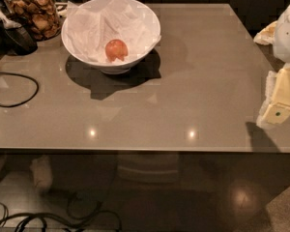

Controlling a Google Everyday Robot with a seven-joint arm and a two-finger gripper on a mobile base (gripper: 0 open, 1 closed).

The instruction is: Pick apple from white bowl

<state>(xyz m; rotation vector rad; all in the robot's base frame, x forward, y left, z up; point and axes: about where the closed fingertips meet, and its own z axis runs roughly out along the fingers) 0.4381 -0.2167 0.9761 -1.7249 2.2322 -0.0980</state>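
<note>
The white bowl point(75, 40) stands at the back left of the grey table, lined with crumpled white paper. The small red-orange apple point(116, 50) lies inside it, near the front of the bowl, on the paper. My gripper point(279, 103) is at the far right edge of the view, a pale yellowish piece hanging over the table's right side below a white arm part point(289, 30). It is far from the bowl, about a table's width to the right, and holds nothing that I can see.
A glass jar of brown snacks point(35, 11) stands left of the bowl, with a dark object point(17, 37) beside it. A black cable point(14, 93) loops on the table's left. More cables point(48, 219) lie on the floor below the front edge.
</note>
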